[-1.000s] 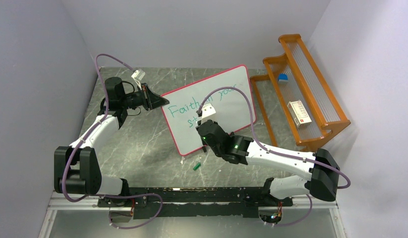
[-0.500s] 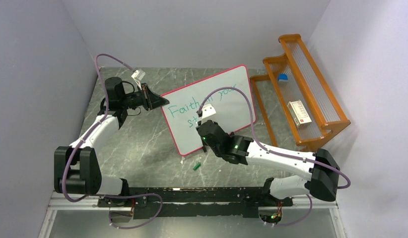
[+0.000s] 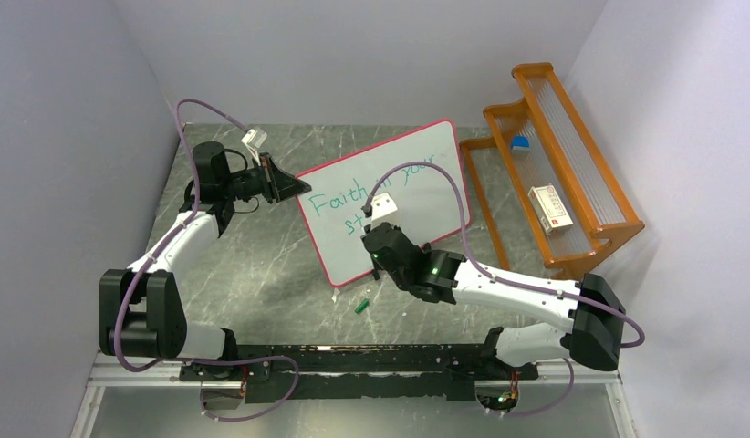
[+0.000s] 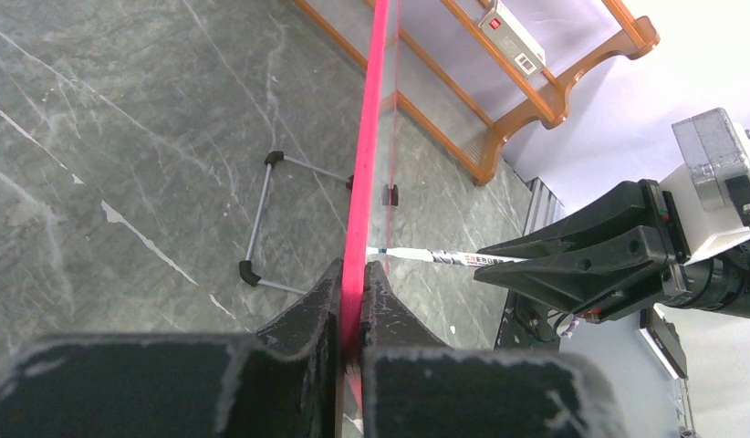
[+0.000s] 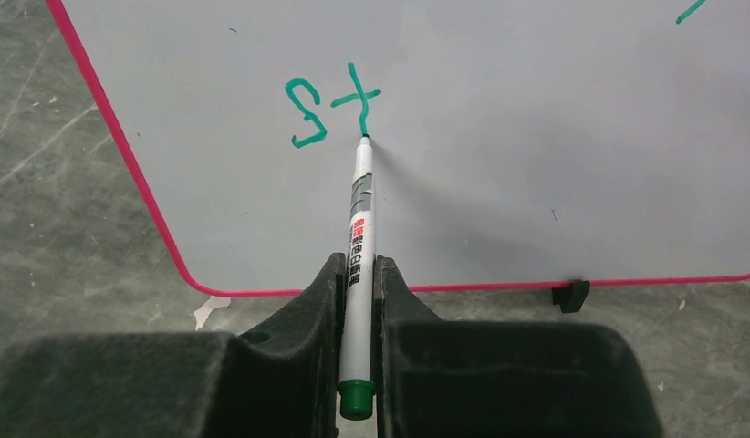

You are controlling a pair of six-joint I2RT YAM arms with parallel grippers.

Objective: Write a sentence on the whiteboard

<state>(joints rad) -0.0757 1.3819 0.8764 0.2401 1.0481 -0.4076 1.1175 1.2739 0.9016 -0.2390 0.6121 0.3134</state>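
Note:
The whiteboard (image 3: 426,205) stands tilted on the table, white with a thin pink-red frame. My left gripper (image 3: 294,187) is shut on its left edge; in the left wrist view the pink frame (image 4: 364,182) runs between the fingertips of the left gripper (image 4: 351,269). Green writing, the sentence (image 3: 339,202), reads "Faith in your", with "st" (image 5: 330,105) begun below it. My right gripper (image 5: 357,265) is shut on a white marker (image 5: 359,228) with a green end. The marker's tip touches the foot of the "t". From the left wrist the marker (image 4: 444,258) shows meeting the board.
An orange wooden rack (image 3: 554,182) stands at the right, holding a blue item (image 3: 520,143) and a white box (image 3: 549,210). A green cap (image 3: 361,307) and a white scrap (image 3: 336,297) lie near the board's front corner. The board's wire stand (image 4: 262,219) rests behind it.
My right wrist has shifted slightly down and right with the marker, along the stroke of the "t". The left arm and the board have not moved.

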